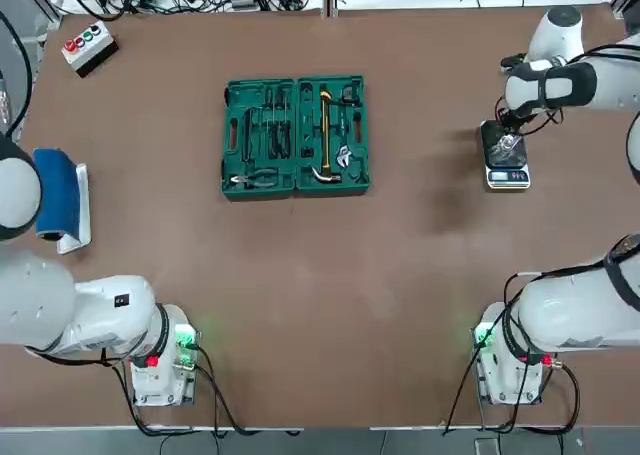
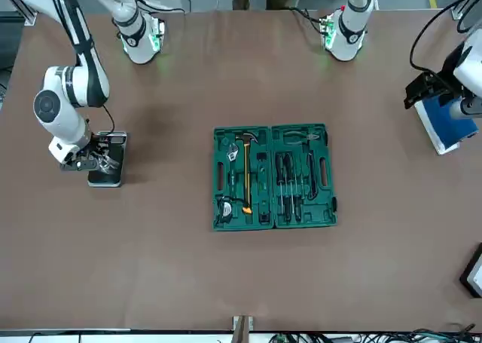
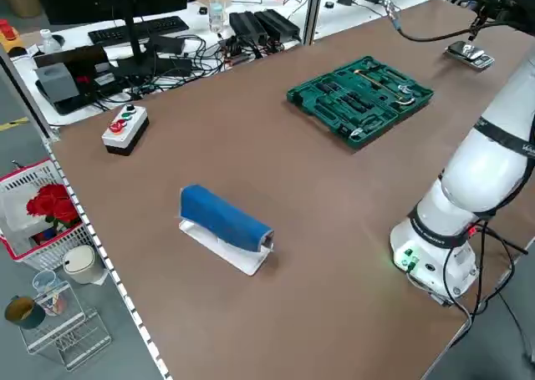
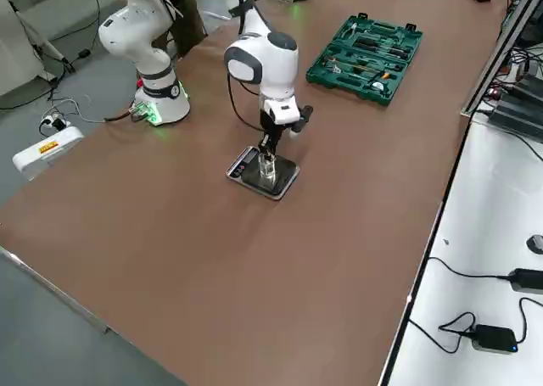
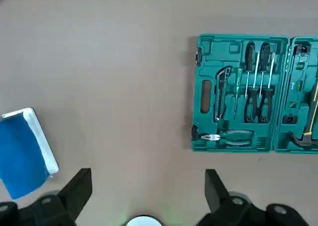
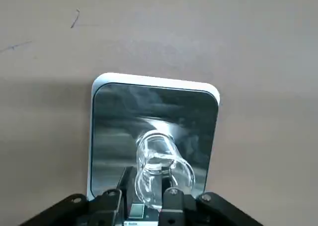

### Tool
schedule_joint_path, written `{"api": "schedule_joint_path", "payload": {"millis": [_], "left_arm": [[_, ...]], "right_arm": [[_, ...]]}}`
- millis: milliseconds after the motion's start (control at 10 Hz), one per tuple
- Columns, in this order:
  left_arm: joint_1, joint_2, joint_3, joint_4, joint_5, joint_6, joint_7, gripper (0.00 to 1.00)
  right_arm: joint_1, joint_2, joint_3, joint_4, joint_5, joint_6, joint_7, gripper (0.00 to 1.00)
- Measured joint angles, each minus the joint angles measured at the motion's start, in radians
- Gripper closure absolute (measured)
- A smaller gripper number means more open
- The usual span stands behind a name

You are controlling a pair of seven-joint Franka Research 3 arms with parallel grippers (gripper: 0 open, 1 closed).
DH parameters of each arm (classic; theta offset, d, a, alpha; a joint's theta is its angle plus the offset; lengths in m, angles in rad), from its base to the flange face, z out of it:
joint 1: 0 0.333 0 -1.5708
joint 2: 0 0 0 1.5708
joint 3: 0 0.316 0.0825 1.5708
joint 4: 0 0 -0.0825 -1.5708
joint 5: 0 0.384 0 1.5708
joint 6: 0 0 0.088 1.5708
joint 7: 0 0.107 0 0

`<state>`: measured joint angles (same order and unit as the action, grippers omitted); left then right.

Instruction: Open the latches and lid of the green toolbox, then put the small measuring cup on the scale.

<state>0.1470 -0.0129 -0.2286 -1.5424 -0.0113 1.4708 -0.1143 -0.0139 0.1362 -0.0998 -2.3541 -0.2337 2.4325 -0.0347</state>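
While the brown table [image 1: 330, 305] lies bare across its near half and between its things, one green toolbox [image 1: 333, 135] sits mid-table, opened flat, its lid [image 1: 260, 137] lying beside it toward the robot's left. Two arms stand at the near edge. One blue roll on a white holder [image 1: 62, 197] rests near the left edge, and one button box [image 1: 88, 45] at the far left corner. Near the right edge sits one scale [image 1: 506, 158], with one small measuring cup [image 6: 160, 159] standing on its platform. The right gripper [image 6: 144, 196] brackets the cup; whether it grips is unclear. The left gripper [image 5: 148, 184] hangs spread wide, holding nothing.
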Motion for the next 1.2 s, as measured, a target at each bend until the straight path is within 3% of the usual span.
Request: {"api": "schedule_joint_path", "payload": {"millis": [400, 700, 1000, 1200], "left_arm": [[0.0, 0.0, 0.0, 0.0, 0.0, 0.0, 0.001, 0.0], [0.0, 0.0, 0.0, 0.0, 0.0, 0.0, 0.001, 0.0], [0.0, 0.0, 0.0, 0.0, 0.0, 0.0, 0.001, 0.0], [0.0, 0.0, 0.0, 0.0, 0.0, 0.0, 0.001, 0.0]], "right_arm": [[0.001, -0.006, 0.003, 0.083, 0.001, -0.125, 0.0, 0.61], [0.004, -0.06, 0.017, 0.133, 0.055, -0.203, 0.0, 0.2], [0.007, -0.148, 0.08, 0.228, 0.147, -0.375, 0.003, 0.0], [0.009, -0.189, 0.115, 0.354, 0.168, -0.535, 0.018, 0.0]]}}
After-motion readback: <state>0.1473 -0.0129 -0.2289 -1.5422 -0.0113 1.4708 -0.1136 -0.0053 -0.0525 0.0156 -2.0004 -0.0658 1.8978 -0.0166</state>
